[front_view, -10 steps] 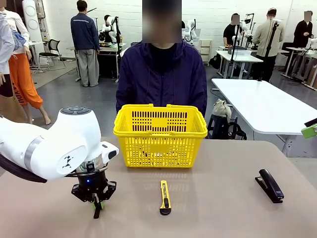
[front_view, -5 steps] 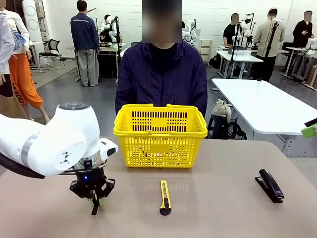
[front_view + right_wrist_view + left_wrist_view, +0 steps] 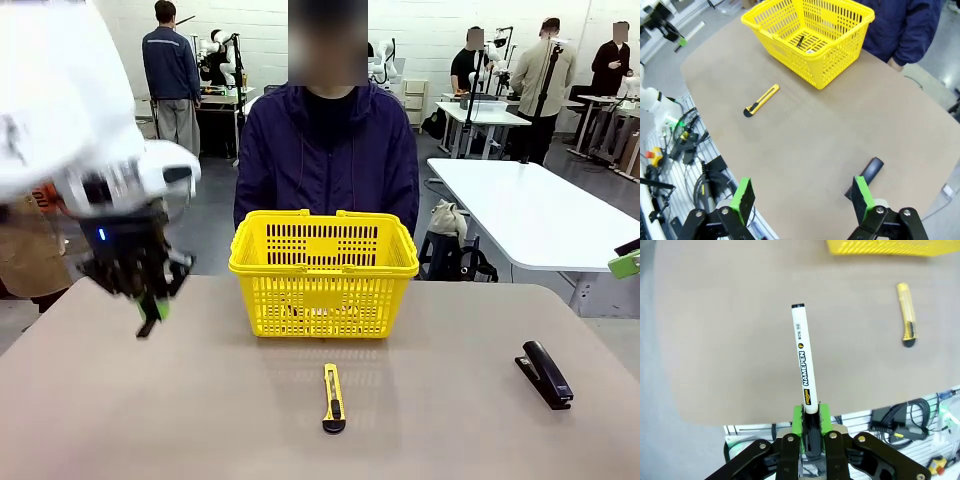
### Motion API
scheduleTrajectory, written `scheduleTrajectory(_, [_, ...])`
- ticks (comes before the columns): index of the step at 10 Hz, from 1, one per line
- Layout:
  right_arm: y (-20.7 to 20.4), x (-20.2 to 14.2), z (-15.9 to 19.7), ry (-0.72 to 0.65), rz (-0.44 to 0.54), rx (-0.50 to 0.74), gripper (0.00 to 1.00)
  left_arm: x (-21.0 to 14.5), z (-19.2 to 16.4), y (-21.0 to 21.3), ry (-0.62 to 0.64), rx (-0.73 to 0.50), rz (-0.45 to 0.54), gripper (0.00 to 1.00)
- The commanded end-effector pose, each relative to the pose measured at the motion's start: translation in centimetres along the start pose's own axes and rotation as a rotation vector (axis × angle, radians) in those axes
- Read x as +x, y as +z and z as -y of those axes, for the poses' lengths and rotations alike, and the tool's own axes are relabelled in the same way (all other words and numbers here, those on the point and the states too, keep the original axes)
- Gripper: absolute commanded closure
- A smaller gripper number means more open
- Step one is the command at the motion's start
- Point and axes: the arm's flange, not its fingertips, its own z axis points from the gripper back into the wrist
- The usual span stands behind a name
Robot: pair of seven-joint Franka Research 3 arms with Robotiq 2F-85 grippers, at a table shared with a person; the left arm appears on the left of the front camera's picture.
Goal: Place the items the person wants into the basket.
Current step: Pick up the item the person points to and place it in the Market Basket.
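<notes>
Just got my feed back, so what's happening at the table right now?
The left gripper is shut on the white marker and holds it up in the air, left of the yellow basket. The right gripper hangs open over the stapler. The utility knife lies on the table, and the person stands behind the basket.

One white marker (image 3: 803,360) with a black cap. One yellow-and-black utility knife (image 3: 332,397), near the table's (image 3: 440,420) robot-side edge. One black stapler (image 3: 545,374), toward the table's right edge. One yellow shopping basket (image 3: 322,272), near the far edge; inside it one thin black pen (image 3: 800,41) can be made out, and whether more lies there cannot be told. One person (image 3: 327,150) at the far side. Two end effectors: left (image 3: 150,305) and right (image 3: 802,196).
</notes>
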Motion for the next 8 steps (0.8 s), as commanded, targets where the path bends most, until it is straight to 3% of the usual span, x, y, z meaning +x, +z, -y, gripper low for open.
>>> scheduleTrajectory(1, [0.0,0.0,0.2,-0.004,-0.002,0.006,0.0,2.1,0.7,2.6,-0.016,-0.044,-0.008,1.0])
scheduleTrajectory(8, [0.0,0.0,0.2,-0.004,-0.002,0.006,0.0,1.8,0.9,4.9,0.001,-0.037,0.014,1.0])
